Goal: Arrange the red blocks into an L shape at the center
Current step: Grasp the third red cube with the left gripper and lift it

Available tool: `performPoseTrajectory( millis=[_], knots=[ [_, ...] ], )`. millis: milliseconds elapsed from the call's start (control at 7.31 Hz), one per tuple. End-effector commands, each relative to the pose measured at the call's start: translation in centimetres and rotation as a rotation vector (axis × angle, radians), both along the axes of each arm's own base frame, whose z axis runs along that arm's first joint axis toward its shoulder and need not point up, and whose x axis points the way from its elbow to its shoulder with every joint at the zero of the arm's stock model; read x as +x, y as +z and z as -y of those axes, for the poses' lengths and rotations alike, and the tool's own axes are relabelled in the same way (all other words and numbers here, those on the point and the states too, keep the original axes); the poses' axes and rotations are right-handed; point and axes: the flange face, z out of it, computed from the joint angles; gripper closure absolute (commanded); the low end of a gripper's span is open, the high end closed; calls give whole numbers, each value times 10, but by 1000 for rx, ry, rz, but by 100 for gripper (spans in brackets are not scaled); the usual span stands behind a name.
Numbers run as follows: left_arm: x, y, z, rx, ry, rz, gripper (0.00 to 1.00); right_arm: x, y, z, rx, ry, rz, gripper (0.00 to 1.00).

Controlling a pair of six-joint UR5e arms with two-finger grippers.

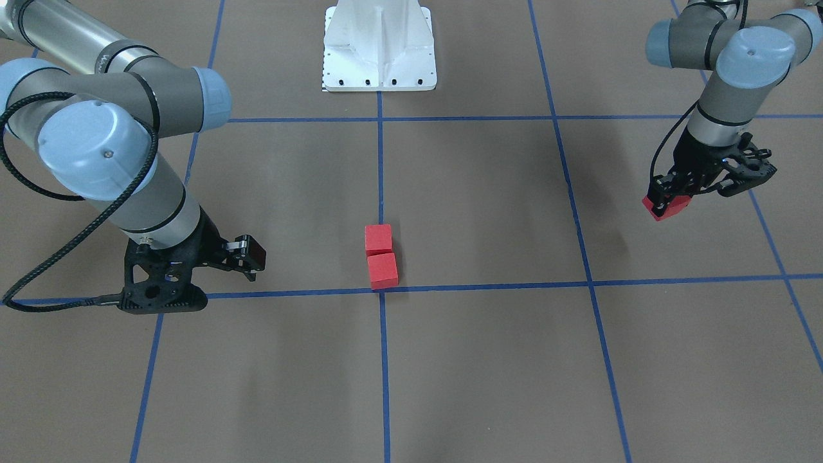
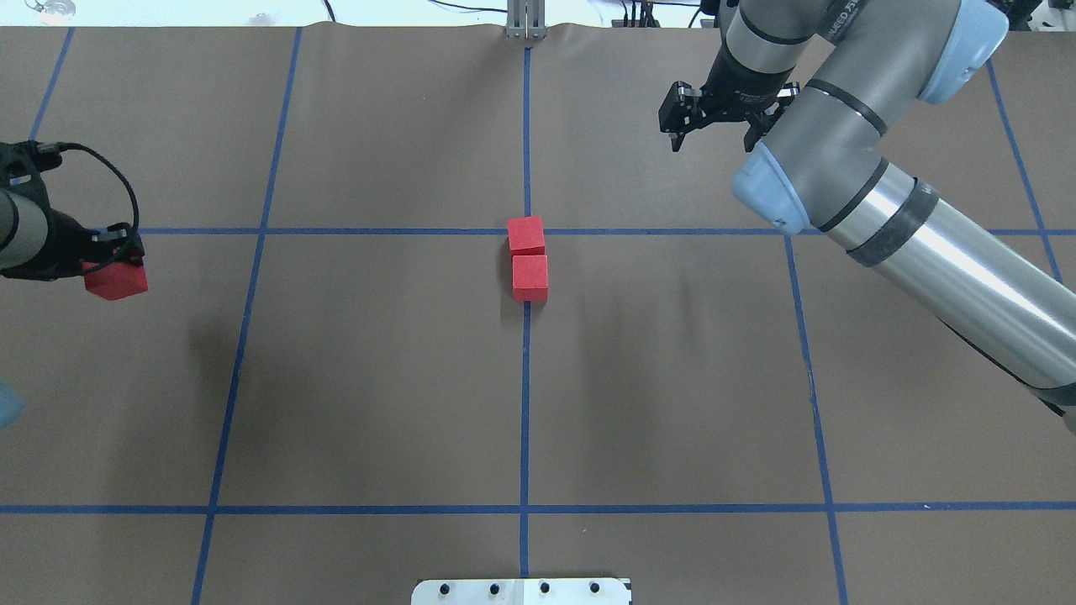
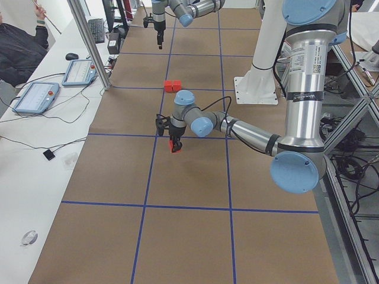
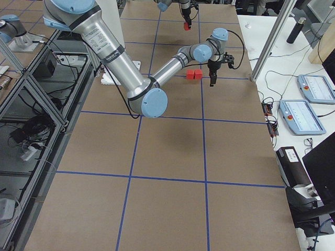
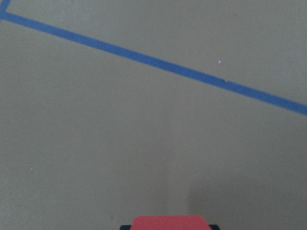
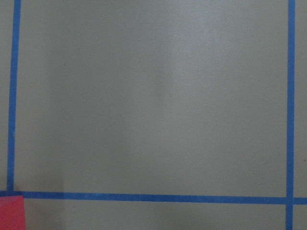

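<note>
Lettering point(image 2: 843, 18) on right arm point(image 2: 841, 143) too small to read. Left gripper point(image 1: 662, 204) clamped on red block point(image 1: 675, 206), lifted, well apart from center point(image 1: 382, 289). Two red blocks point(image 1: 380, 255) touching there. Right gripper point(image 1: 251, 258) spread, empty.

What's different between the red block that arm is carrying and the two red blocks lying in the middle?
The carried block hangs above the surface, clamped in the left gripper; the two middle blocks rest flat on it. The carried block is alone, far out on the robot's left; the middle blocks touch in a row at the center crossing. All three look like identical small red cubes.
</note>
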Motion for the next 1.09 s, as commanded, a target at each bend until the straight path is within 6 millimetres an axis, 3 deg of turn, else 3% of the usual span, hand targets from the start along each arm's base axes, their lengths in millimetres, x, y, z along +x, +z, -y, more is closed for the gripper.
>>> performPoseTrajectory(
  millis=[0, 137, 274, 547, 684, 821, 958],
  knots=[
    [15, -63, 86, -15, -89, 0, 100, 32, 24, 10, -5, -19, 13, 1],
    [36, -92, 118, -21, -95, 1, 100, 49, 46, 12, 3, -29, -5, 1],
    [43, -114, 146, -62, -112, 19, 100, 69, 66, 17, 19, -38, -22, 1],
    [75, -162, 179, -289, -184, -23, 100, 111, 89, 26, 20, -1, -39, 1],
    [83, -179, 182, -369, -246, -49, 100, 142, 103, 31, -1, 37, -37, 1],
    [108, -198, 176, -468, -312, -84, 100, 163, 109, 34, -16, 59, -30, 1],
    [119, -207, 181, -570, -427, -116, 100, 180, 113, 38, -25, 79, -25, 1]
  ],
)
